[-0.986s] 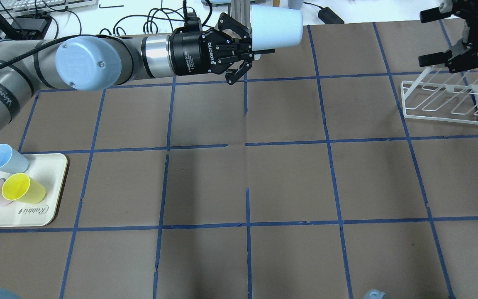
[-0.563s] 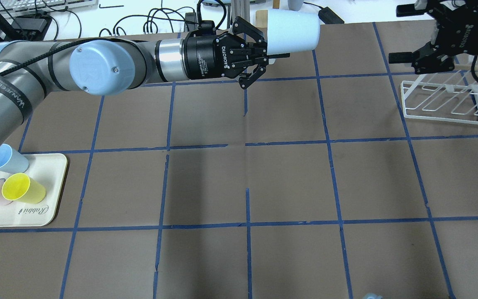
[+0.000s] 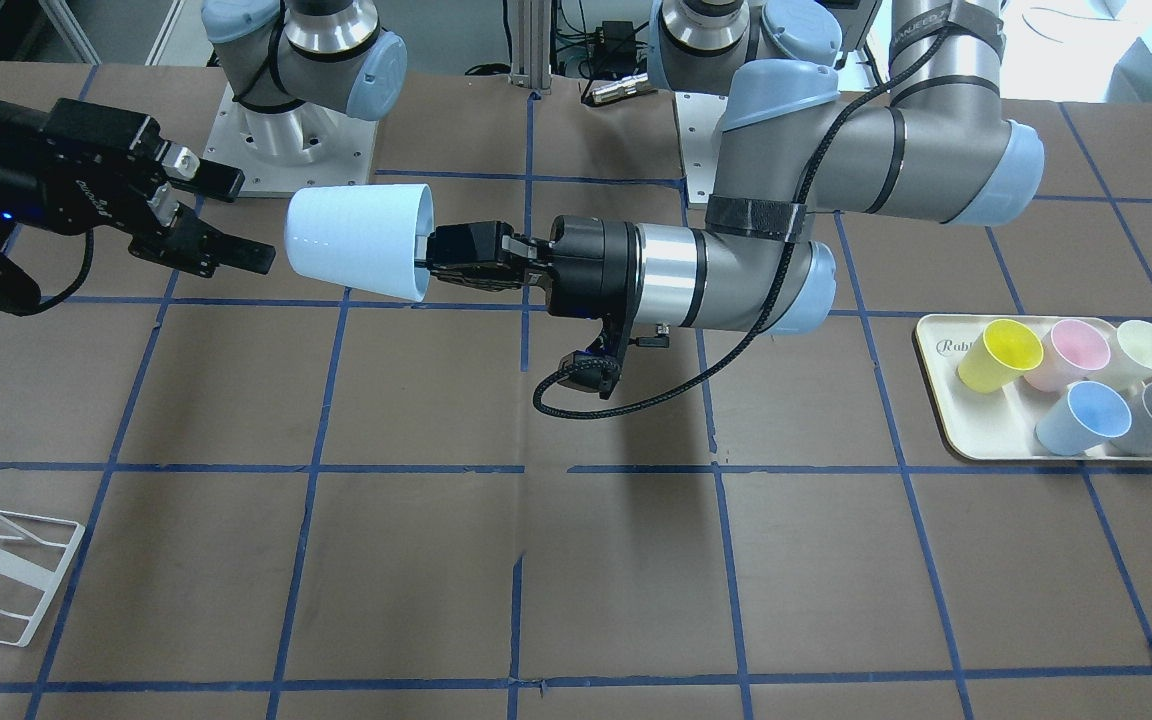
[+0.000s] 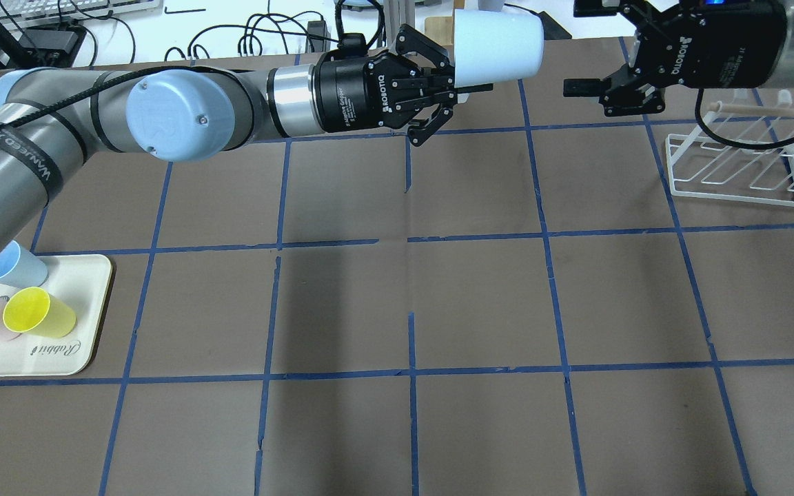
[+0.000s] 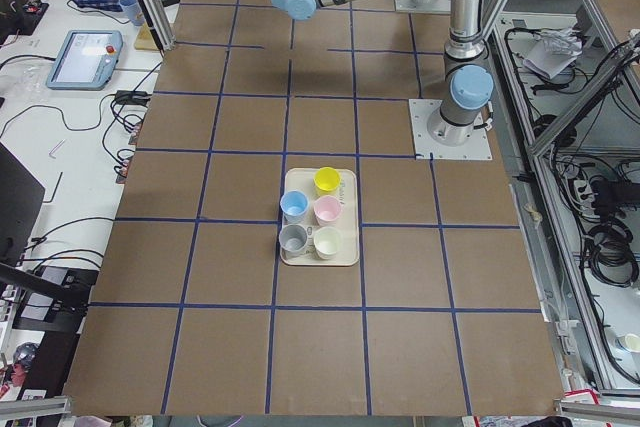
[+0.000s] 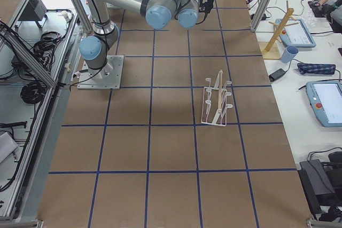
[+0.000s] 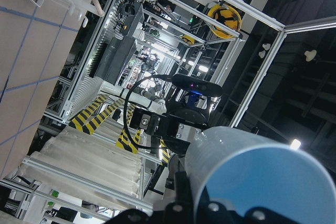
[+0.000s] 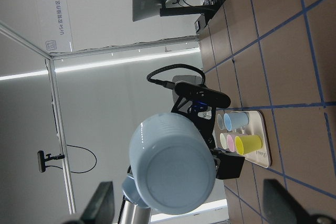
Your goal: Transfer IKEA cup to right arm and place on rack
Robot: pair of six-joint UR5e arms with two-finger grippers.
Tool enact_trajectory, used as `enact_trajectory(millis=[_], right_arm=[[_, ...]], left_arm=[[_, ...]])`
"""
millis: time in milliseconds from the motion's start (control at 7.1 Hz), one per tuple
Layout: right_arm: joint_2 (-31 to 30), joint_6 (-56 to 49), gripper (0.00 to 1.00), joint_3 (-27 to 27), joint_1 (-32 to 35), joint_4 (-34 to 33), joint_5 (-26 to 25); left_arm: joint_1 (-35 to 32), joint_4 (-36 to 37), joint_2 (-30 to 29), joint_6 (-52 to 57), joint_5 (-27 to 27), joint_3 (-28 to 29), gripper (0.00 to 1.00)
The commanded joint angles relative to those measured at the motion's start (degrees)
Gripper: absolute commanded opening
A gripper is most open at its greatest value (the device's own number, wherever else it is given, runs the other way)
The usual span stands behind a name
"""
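Note:
The IKEA cup (image 4: 497, 43) is pale sky-blue and lies on its side in the air above the table's far edge. My left gripper (image 4: 467, 79) is shut on its rim, with one finger inside the mouth (image 3: 446, 262). The cup (image 3: 356, 255) has its closed base turned toward the right arm. My right gripper (image 4: 583, 48) is open and level with the cup, a short gap from its base (image 3: 236, 220). In the right wrist view the cup's base (image 8: 173, 171) sits between the two spread fingers (image 8: 102, 203). The white wire rack (image 4: 735, 172) stands on the table under the right arm.
A cream tray (image 4: 87, 331) at the table's near left holds a second blue cup (image 4: 14, 265), a yellow cup (image 4: 38, 310), a pink one and others (image 3: 1081, 420). Cables and equipment lie beyond the far edge. The brown mat has blue tape lines.
My left arm has carried the cup to the right. My right gripper has moved left, away from above the rack, toward the cup's base, and has stayed open.

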Motion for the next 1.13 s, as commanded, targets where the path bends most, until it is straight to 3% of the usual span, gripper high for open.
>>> enact_trajectory(millis=[0,704,845,986], right_arm=[[0.27,0.00,1.00,0.02,0.86,-0.30,0.69],[1.32,0.70,1.00,-0.07,4.73,-2.85,2.97],[1.41,0.79,0.90,-0.16,4.73,-2.94,2.89],[1.32,0.44,0.66,-0.16,4.73,-3.12,2.97]], left_arm=[[0.05,0.00,-0.09,0.00,0.05,-0.09,0.00],[0.05,0.09,0.00,0.44,0.05,-0.62,0.00],[0.05,0.00,0.08,0.44,0.05,-0.62,0.00],[0.05,0.00,0.09,0.44,0.05,-0.62,0.00]])
